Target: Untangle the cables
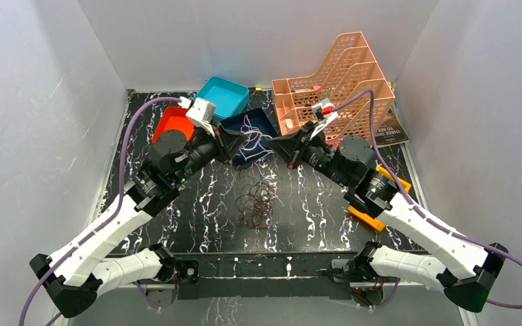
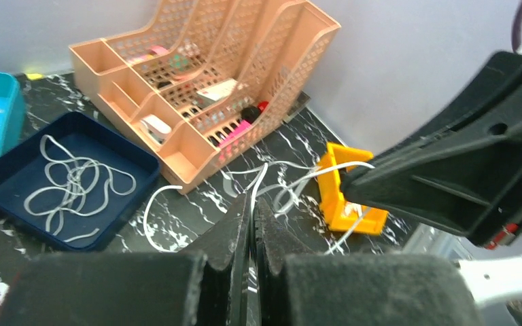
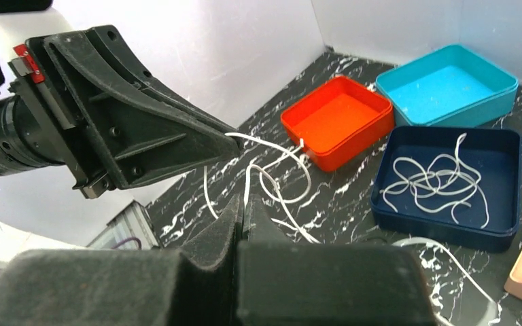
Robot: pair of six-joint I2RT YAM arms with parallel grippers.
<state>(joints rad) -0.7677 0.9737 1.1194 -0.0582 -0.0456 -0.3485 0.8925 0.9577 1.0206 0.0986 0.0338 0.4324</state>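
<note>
Your left pincer (image 2: 251, 204) and right pincer (image 3: 241, 204) are each clamped tight on one thin whitish cable (image 3: 248, 137). It runs left to right between them in slack loops above the marbled black surface (image 1: 312, 204). A wiry brown bunch (image 1: 257, 202) lies on that surface, and pale strands (image 3: 428, 180) curl in the navy tray (image 3: 435, 227).

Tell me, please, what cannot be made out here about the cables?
Top view: brown cable bunch, strands too thin to count.
Top view: navy tray, partly hidden by the left fingers.
Right wrist view: white cable, pinched part hidden between the right fingers.
</note>
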